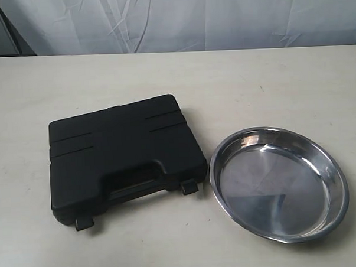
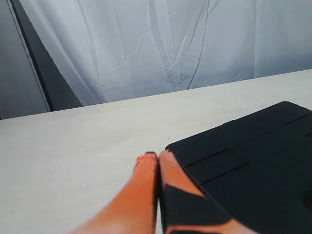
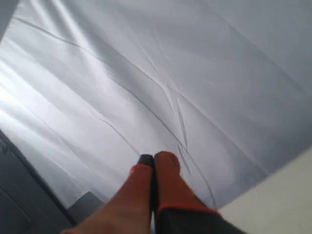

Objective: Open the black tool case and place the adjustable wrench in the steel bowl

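The black tool case [image 1: 123,156] lies shut on the table, left of centre, with its handle cut-out and two small latches toward the near edge. Its ribbed lid [image 2: 253,165] also shows in the left wrist view. To its right rests the steel bowl [image 1: 279,182], with nothing in it. The adjustable wrench is hidden. My left gripper [image 2: 157,157] is shut, orange fingers pressed together, well above the table. My right gripper [image 3: 152,160] is shut too and points at the white backdrop, away from the table. Neither gripper appears in the exterior view.
A beige table [image 1: 270,82] carries the case and bowl. A creased white curtain [image 1: 179,18] hangs along the far edge. A dark panel [image 2: 44,68] stands beside the curtain in the left wrist view.
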Motion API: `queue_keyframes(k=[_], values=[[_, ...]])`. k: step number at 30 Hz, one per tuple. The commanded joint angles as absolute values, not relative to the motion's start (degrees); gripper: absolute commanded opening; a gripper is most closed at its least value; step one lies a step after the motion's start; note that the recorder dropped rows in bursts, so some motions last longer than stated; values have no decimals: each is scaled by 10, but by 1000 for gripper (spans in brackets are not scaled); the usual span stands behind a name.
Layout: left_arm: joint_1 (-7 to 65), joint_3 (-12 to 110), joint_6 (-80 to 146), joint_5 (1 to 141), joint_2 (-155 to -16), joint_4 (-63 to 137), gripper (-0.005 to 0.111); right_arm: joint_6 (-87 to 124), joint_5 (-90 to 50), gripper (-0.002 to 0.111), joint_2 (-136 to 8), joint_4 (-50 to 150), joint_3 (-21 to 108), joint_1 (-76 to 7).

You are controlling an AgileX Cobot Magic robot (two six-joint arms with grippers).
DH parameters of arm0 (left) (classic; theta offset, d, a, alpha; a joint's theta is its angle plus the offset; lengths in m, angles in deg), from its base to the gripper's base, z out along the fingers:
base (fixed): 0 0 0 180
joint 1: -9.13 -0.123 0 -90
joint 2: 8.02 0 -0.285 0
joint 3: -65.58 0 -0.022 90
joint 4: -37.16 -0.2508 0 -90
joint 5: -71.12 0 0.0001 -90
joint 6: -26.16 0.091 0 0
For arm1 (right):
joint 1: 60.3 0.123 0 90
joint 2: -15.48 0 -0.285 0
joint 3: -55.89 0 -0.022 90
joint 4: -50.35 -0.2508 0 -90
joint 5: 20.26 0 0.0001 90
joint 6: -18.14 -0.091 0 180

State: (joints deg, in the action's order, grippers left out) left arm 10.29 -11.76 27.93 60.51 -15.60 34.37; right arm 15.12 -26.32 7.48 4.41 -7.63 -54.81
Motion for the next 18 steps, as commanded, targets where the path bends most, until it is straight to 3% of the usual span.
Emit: queue_keyframes(k=[1, 7, 10, 15, 18], values=[[104, -116, 279, 608, -158, 345, 0, 366, -319, 0, 41, 62, 23, -548], [104, -116, 279, 608, -158, 345, 0, 723, -594, 0, -197, -55, 163, -548], [104, -116, 279, 608, -158, 345, 0, 805, -685, 0, -391, -118, 222, -545], [104, -116, 279, 608, -158, 345, 0, 800, -642, 0, -574, -8, 280, -455], [104, -116, 279, 608, -158, 345, 0, 650, -569, 0, -654, 189, 331, -365]])
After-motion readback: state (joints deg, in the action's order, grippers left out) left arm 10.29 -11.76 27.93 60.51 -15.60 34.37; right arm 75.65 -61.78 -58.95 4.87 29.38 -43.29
